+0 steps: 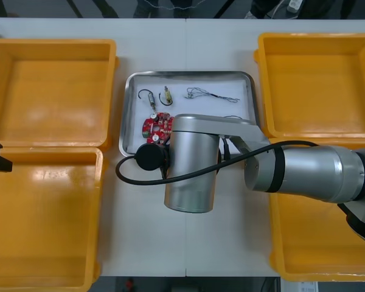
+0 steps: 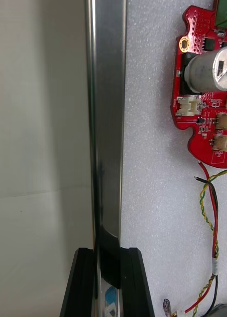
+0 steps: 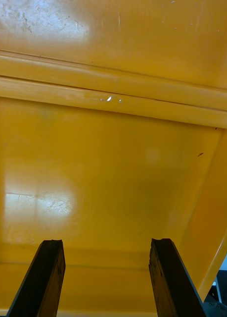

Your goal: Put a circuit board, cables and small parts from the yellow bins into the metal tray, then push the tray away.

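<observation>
Right gripper: clamping shut on the tray rim.
Left gripper: hovering over a left bin, spread wide, holding nothing.
Board: lying in the tray beside cables.

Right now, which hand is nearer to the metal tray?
Right. The right hand is shut on the rim of the metal tray, beside the circuit board; the left hand hangs open over a yellow bin on the robot's left.

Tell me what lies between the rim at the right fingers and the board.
Bare white tray floor between rim and board, in the right wrist view. Right gripper has fingers either side of the rim; left gripper hovers over a bin.
</observation>
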Controlling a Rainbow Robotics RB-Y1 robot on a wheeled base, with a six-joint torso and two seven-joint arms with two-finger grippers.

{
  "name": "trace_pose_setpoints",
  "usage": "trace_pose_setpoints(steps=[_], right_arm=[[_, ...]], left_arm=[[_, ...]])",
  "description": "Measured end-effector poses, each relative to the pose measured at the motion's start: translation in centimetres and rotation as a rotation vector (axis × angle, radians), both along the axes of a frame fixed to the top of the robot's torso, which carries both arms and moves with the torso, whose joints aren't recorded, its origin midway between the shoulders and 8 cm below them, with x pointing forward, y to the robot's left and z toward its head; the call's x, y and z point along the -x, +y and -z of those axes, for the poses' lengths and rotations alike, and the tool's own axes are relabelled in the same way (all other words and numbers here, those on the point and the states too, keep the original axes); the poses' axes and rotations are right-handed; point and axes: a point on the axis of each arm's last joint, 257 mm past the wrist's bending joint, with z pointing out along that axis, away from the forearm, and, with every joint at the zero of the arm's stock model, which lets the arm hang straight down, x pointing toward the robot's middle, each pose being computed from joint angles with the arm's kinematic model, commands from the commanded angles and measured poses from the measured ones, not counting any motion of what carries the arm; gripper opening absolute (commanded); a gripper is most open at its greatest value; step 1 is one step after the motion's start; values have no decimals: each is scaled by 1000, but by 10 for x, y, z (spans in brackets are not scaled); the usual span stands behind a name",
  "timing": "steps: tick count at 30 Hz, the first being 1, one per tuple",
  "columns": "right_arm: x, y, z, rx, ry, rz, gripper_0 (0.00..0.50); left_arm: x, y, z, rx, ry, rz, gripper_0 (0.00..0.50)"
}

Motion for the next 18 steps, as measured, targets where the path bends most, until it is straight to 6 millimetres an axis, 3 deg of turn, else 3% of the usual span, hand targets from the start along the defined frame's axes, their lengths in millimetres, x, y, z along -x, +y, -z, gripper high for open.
trace_pose_setpoints(steps=[18], right_arm=[[-42,-5,-28,12,-106,30,6]], left_arm=[[0,0,0,0,0,0,500]])
